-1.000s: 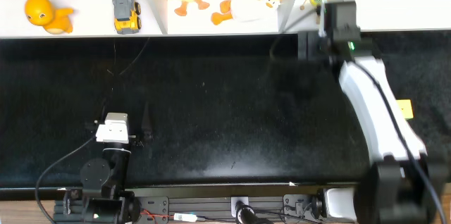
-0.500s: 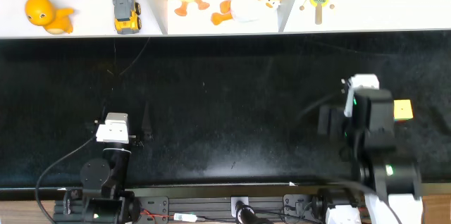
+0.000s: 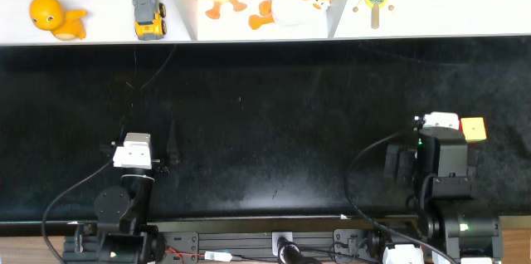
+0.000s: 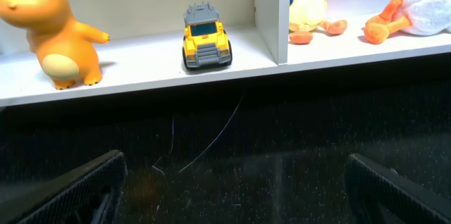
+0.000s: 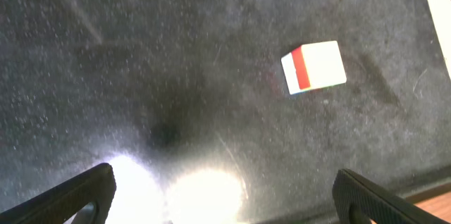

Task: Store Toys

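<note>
The right pincer (image 5: 222, 180) has left the shelf (image 3: 440, 25), where the rattle (image 3: 375, 2) now sits (one more toy stored). It hangs wide open and empty, with the cube (image 5: 314, 67) on the mat (image 5: 176, 55) just ahead of it, likely the next toy to grab.

Black desk backed by a white shelf

A dark, slightly speckled desk (image 3: 265, 131) covers the work area, with fine pale scratches near its far side. Along that far edge stands a white shelf (image 3: 465, 7), split into open compartments by upright white dividers (image 4: 271, 13). Overhead light throws two bright glare patches (image 5: 204, 189) on the dark surface. A strip of brown wood (image 5: 430, 206) borders the desk's near edge.
</note>
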Robot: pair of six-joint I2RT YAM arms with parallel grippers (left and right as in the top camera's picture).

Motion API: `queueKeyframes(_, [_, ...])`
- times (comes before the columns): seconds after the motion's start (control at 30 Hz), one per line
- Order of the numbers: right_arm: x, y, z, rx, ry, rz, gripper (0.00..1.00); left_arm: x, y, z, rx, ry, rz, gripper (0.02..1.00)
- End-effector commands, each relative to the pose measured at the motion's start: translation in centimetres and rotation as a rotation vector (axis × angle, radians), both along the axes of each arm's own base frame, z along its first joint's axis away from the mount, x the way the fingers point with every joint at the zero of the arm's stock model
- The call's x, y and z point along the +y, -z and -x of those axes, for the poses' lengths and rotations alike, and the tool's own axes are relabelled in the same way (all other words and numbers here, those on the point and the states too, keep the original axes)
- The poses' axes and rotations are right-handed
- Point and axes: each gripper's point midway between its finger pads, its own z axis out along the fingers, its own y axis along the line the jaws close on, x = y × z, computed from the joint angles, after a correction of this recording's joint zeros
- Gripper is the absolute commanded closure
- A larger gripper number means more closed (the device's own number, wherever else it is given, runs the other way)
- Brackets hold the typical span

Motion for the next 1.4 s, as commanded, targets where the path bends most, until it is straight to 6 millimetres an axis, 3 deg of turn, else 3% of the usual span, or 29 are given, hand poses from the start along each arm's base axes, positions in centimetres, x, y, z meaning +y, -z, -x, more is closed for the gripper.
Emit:
queueKeyframes(0.03, [-0.2,-0.4,-0.3,-0.022,-0.002,0.017,0.007,-0.3,-0.1,0.1,-0.008,0.019,-0.013,0.02])
queueKeyframes(0.5, [-1.6,-0.6,0.1,-0.017,0.062,0.078,0.003,-0.3,-0.1,0.1,-0.008,0.019,-0.013,0.023])
queueKeyframes(0.6, [-1.9,-0.2,0.0,0.012,0.082,0.078,0.003,-0.3,-0.1,0.1,-0.008,0.019,-0.013,0.02])
queueKeyframes(0.73, [-3.8,0.6,-0.7,0.049,0.168,0.069,0.003,-0.3,-0.1,0.1,-0.008,0.019,-0.013,0.02])
queueKeyframes(0.83, [-4.7,1.8,-1.7,0.106,0.124,0.022,0.005,-0.3,-0.1,0.1,-0.008,0.019,-0.013,0.02])
queueKeyframes(0.97, [-7.7,3.3,-2.4,0.152,0.091,-0.015,0.005,-0.3,-0.1,0.1,-0.008,0.019,-0.013,0.02])
queueKeyframes(1.13, [-12.7,4.5,-1.8,0.152,0.056,-0.034,0.005,-0.3,-0.1,0.1,-0.008,0.019,-0.013,0.02])
queueKeyframes(1.3, [-17.7,4.2,-1.2,0.042,0.099,-0.02,0.003,-0.3,-0.1,0.1,-0.008,0.019,-0.013,0.02])
queueKeyframes(1.4, [-19.3,4.4,-1.6,-0.009,0.107,-0.027,0.003,-0.3,-0.1,0.1,-0.008,0.019,-0.013,0.02])
